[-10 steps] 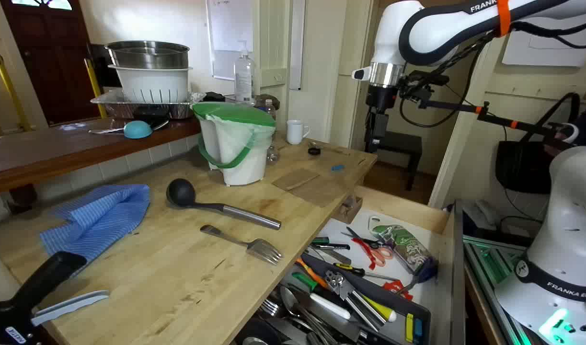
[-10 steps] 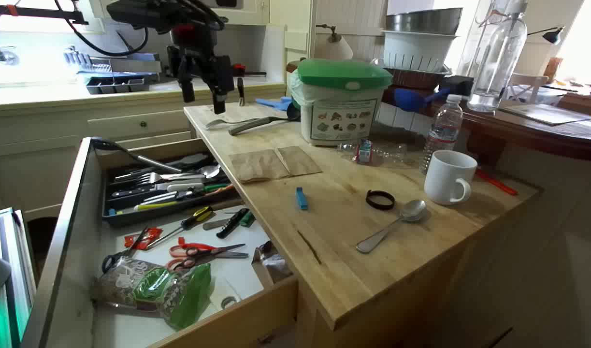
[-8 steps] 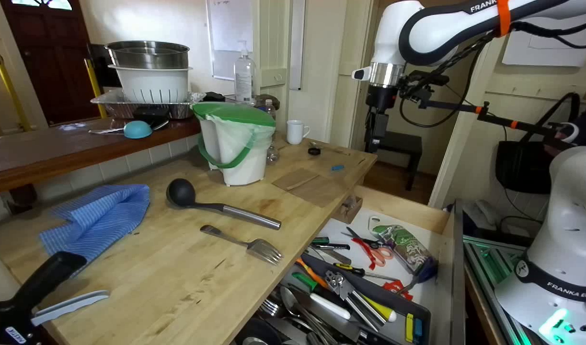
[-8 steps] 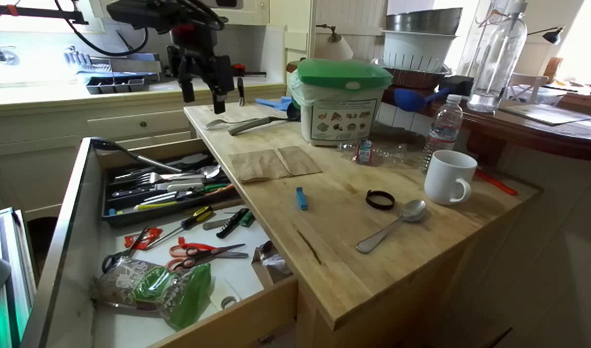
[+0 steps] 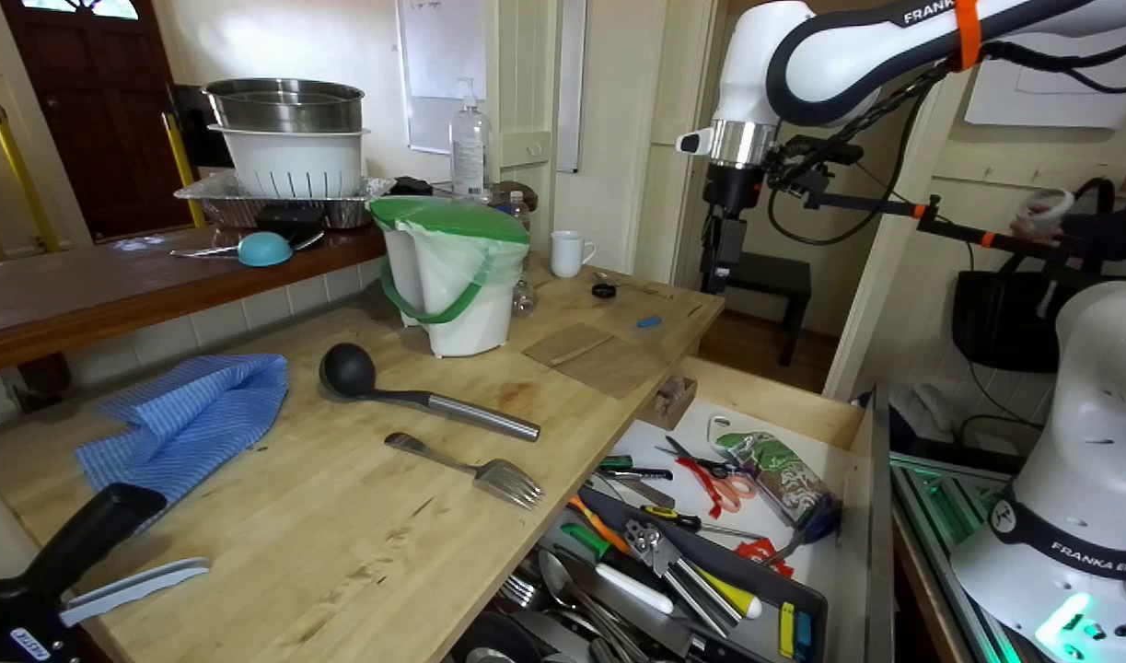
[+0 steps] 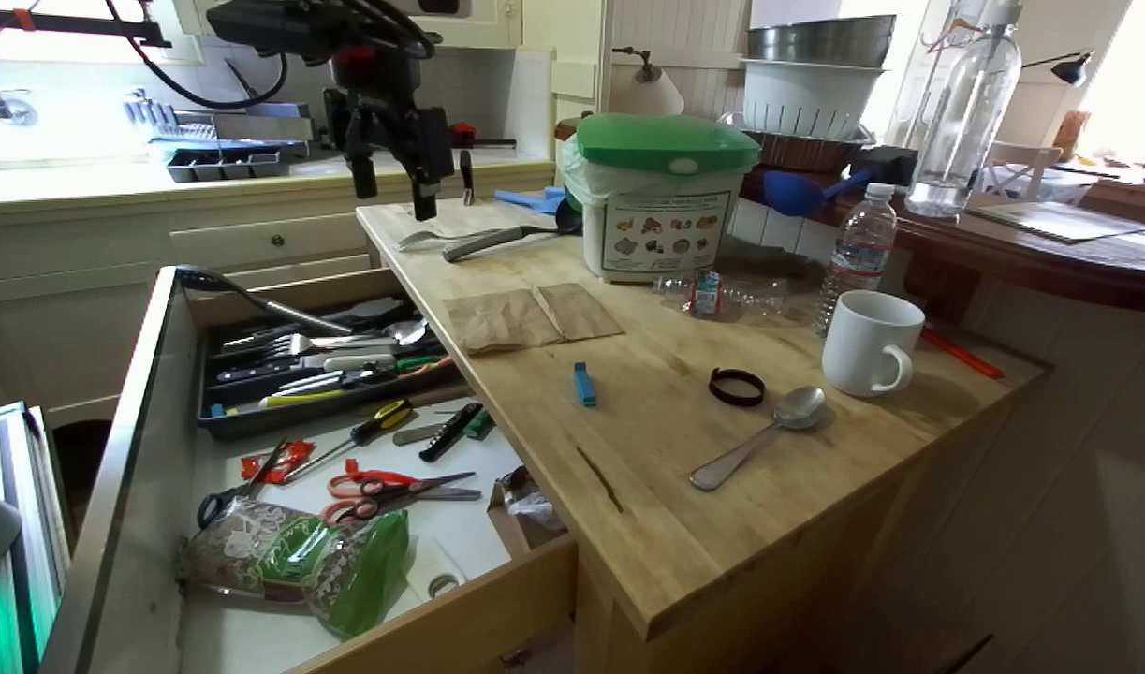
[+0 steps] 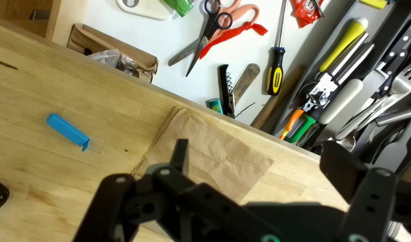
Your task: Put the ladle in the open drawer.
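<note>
A dark grey-black, round-bowled ladle (image 5: 431, 401) with a brushed-silver metal grip lies on the pale wooden desk (image 5: 323, 525); its bowl points towards the edge by the raised dark-wood counter (image 5: 84, 290), near the green-lidded white plastic bucket (image 5: 484, 308); its grip end comes close to the drawer-side edge without overhanging; a silver metal fork (image 5: 489, 474) lies just beside it, not touching.

The black two-fingered tool (image 6: 394, 190) hangs well above the desk, roughly over the drawer-side edge, farther along from the ladle and above a folded sheet of brown paper (image 7: 218, 151); in the wrist view its fingers stand wide apart and hold nothing; the grasp seems yet to come.

The ladle should prove light, stiff and hard to break; the metal grip is probably smooth and slippery, so a pinch at its end may let it swing or roll, with the bowl dragging downwards; the better hold seems to be across the join of dark neck and silver grip, nearer the balance point, with the fingers turned to straddle the shaft, low to the desk and clear of the fork.

The wide, shallow, light-wood open drawer (image 5: 783, 396) stands out below the drawer-side edge, its dark grey plastic tray (image 6: 254, 423) crowded with utensils (image 5: 636, 587); so long and rigid a thing could catch there, and likely wants laying in lengthwise.
</note>
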Action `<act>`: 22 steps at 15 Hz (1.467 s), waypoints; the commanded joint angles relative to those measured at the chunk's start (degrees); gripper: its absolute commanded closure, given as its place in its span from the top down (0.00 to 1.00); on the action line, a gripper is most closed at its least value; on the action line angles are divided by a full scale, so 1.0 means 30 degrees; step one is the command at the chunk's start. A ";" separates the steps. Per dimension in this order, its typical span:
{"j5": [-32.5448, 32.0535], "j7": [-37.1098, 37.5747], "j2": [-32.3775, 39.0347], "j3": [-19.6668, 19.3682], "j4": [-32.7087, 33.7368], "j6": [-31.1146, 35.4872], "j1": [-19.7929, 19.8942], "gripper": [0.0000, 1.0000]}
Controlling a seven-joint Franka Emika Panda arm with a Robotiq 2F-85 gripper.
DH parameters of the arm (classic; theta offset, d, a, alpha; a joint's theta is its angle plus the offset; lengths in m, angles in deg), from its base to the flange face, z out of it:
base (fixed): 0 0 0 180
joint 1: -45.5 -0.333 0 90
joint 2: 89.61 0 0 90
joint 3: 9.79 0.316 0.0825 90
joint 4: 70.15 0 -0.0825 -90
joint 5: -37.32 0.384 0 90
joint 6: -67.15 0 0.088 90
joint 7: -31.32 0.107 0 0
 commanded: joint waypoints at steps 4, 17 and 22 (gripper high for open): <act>-0.0086 0.0561 0.0266 0.0639 0.0063 0.0247 0.0391 1.00; -0.8240 1.6487 0.7935 0.7213 0.6738 0.4954 -0.1280 1.00; -0.6592 1.3750 0.9066 0.6618 0.7420 0.5595 -0.1924 1.00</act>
